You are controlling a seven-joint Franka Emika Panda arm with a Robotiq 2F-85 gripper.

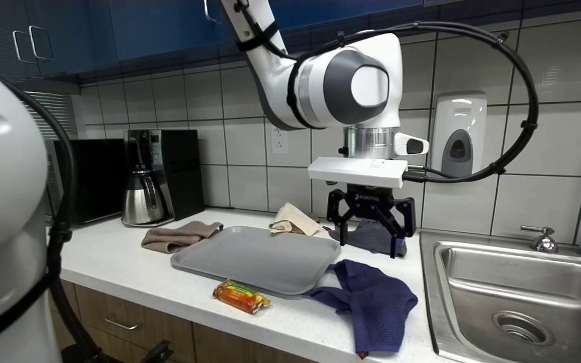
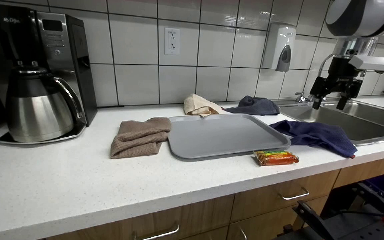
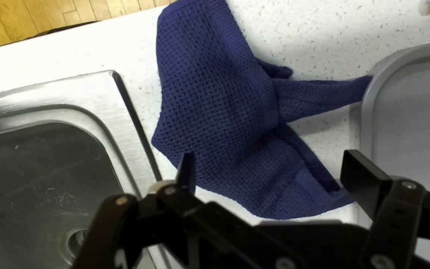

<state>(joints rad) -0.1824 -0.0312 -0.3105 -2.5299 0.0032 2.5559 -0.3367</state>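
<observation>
Okay, I've got the black two-finger Robotiq gripper (image 1: 369, 246) raised over the white speckled countertop (image 2: 88, 176) — jaws spread wide. Filling the middle of the wrist view: crumpled navy-blue waffle-weave towel (image 3: 218, 101), lying between the stainless-steel sink (image 3: 127, 138) and the grey rectangular plastic tray (image 1: 265, 257), one end reaching the tray's rim. Shiny orange wrapped snack packet (image 2: 277, 158) just beside the tray's front edge — folded brown cloth (image 2: 140, 138) at the end away from the sink, beige cloth (image 2: 200, 106) and dark grey cloth (image 2: 258, 107) near the tiled wall (image 2: 135, 83).

Four cloths (image 1: 379, 305), one tray (image 1: 260, 257), one packet (image 1: 240, 296), one coffee maker (image 1: 179, 171)
</observation>
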